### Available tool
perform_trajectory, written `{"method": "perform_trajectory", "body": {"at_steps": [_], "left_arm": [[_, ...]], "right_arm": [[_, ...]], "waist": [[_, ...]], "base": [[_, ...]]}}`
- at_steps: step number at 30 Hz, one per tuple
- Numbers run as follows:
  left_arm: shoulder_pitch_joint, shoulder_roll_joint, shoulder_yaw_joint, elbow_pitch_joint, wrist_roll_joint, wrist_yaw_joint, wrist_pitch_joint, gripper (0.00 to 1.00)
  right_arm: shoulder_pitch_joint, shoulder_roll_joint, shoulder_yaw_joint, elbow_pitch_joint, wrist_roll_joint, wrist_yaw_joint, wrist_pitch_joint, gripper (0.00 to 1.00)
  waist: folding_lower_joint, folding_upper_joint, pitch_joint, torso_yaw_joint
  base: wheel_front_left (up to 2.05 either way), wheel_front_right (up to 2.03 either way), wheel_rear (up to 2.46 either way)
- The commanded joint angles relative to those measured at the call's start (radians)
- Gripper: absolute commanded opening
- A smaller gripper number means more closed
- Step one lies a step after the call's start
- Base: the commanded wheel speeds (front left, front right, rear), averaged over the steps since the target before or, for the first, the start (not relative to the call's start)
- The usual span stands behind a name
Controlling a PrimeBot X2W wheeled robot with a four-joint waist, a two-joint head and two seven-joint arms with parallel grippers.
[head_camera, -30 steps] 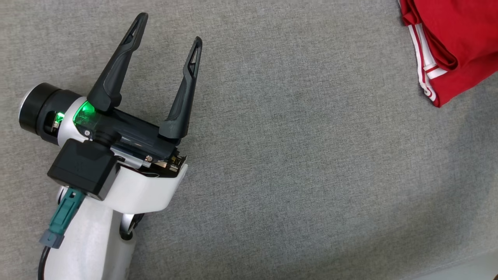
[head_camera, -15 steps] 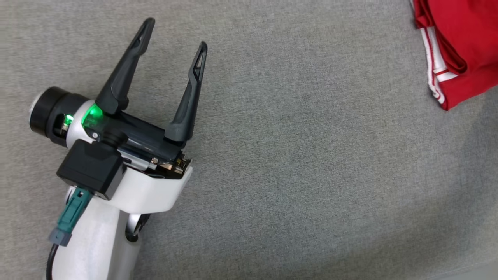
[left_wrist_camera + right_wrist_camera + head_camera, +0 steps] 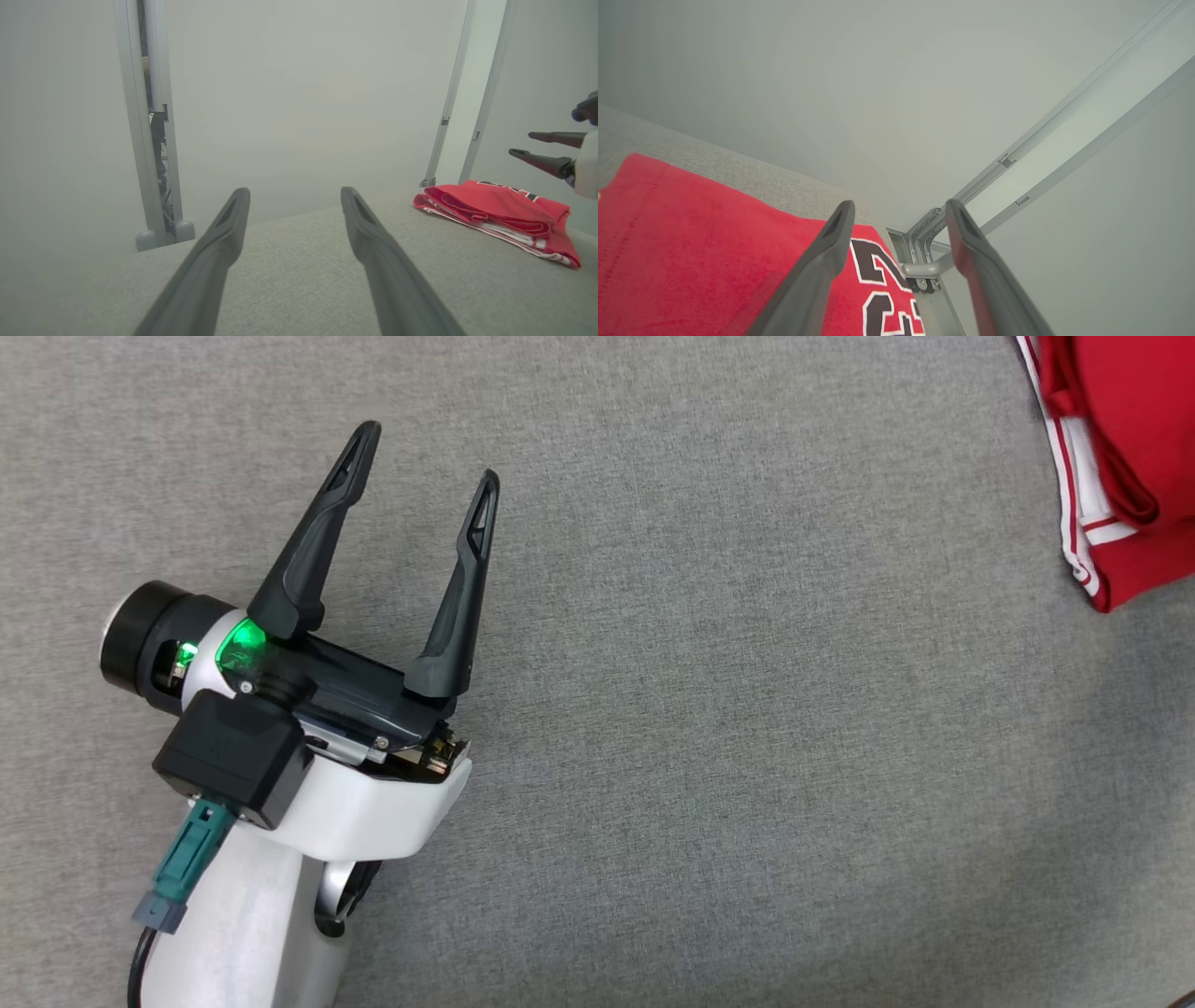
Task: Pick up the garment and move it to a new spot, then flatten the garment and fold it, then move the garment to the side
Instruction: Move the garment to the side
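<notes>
The garment (image 3: 1134, 448) is a folded red jersey with white trim, lying at the top right corner of the head view on the grey surface. It also shows at the right of the left wrist view as a folded red garment (image 3: 500, 212), and below the right gripper as red cloth with black numerals (image 3: 691, 261). My left gripper (image 3: 428, 455) stands open over bare grey cloth, far to the left of the jersey, with nothing between its fingers. My right gripper (image 3: 899, 207) hangs open above the jersey's far edge, holding nothing; it also appears as the right gripper (image 3: 525, 144) in the left wrist view.
The grey fabric surface (image 3: 747, 756) spreads between the left gripper and the jersey. Metal frame posts (image 3: 149, 140) stand beyond its far edge, and more rails (image 3: 1017, 177) rise past the corner near the jersey.
The head view has shifted: the jersey slid toward the right edge and the left gripper sits lower and further right in the picture. The left gripper stays open.
</notes>
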Motion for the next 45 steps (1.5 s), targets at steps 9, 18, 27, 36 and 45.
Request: {"method": "perform_trajectory", "body": {"at_steps": [9, 18, 27, 36, 45], "left_arm": [[0.056, -0.029, 0.026, 0.091, -0.084, 0.029, -0.016, 1.0], [0.138, -0.051, 0.074, 0.193, -0.146, 0.073, -0.018, 1.0], [0.235, -0.059, 0.113, 0.208, -0.157, 0.063, -0.018, 1.0], [0.346, -0.059, 0.13, 0.219, -0.182, 0.085, -0.019, 1.0], [0.438, -0.059, 0.134, 0.225, -0.138, 0.075, -0.019, 1.0]], "right_arm": [[0.132, 0.117, 0.263, -0.02, 0.275, -0.001, -0.005, 1.0], [0.311, 0.128, 0.518, -0.156, 0.557, 0.0, -0.005, 1.0], [0.517, 0.141, 0.506, -0.322, 0.572, 0.0, -0.005, 1.0], [0.72, 0.158, 0.436, -0.419, 0.545, 0.0, -0.005, 1.0], [0.871, 0.167, 0.443, -0.497, 0.57, 0.0, -0.005, 1.0]], "waist": [[-0.0001, 0.0, -0.121, 0.07], [-0.0001, 0.0, -0.261, 0.159], [-0.0001, 0.0, -0.384, 0.202], [-0.0001, 0.0, -0.48, 0.204], [-0.0001, 0.0, -0.536, 0.185]], "base": [[0.0, 0.0, 0.0], [0.0, 0.0, 0.0], [0.0, 0.0, 0.0], [0.0, 0.0, 0.0], [0.0, 0.0, 0.0]]}}
